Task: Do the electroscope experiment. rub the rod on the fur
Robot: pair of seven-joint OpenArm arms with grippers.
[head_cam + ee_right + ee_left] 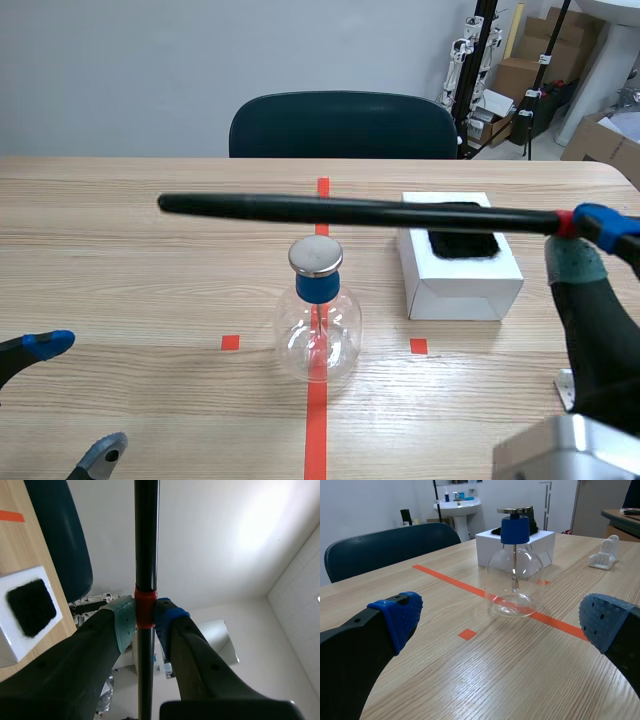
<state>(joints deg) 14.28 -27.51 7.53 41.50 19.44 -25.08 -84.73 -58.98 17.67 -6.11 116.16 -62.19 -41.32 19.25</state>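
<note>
Right tool [145,616] clamps the black rod [330,210] above the wooden table [120,270]; left tool [78,397] gapes wide, dark chair [345,125] beyond.

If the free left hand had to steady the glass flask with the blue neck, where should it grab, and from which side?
Probably the blue neck, just under the metal cap, coming in level from the robot's left. It's narrow and straight-sided; the glass bulb is round and likely slippery, and the black rod crosses above the cap.
</note>
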